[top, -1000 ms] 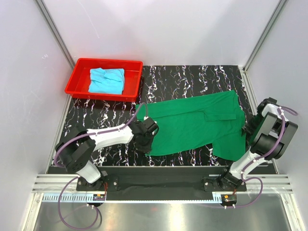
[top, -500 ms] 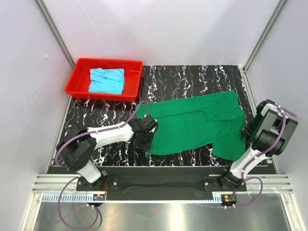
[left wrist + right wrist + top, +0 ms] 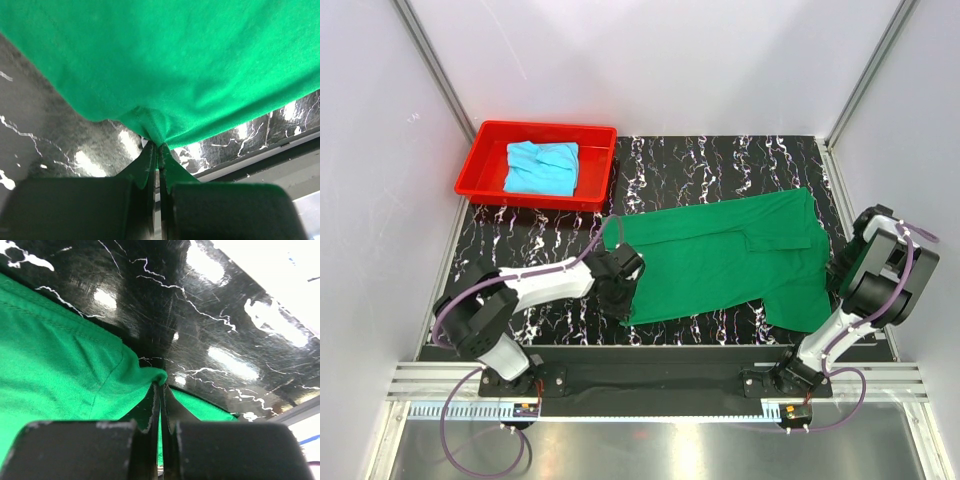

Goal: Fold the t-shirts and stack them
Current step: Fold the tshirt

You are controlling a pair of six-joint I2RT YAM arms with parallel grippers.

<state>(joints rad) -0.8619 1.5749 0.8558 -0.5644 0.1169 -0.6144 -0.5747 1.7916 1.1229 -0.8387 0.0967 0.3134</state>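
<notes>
Because cloth needs a firm hold to be lifted, the left gripper (image 3: 157, 146) is pressed together on the left edge of the green t-shirt (image 3: 720, 252), and the right gripper (image 3: 160, 386) pinches its right edge. The shirt lies spread on the black table (image 3: 720, 165), likely ready for folding. The blue t-shirt (image 3: 542, 167) sits in the red tray (image 3: 530, 197).

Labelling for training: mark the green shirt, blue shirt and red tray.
green shirt (image 3: 720, 255), top view, middle of body.
blue shirt (image 3: 542, 167), top view, centre of bundle.
red tray (image 3: 484, 165), top view, bare left side.
</notes>
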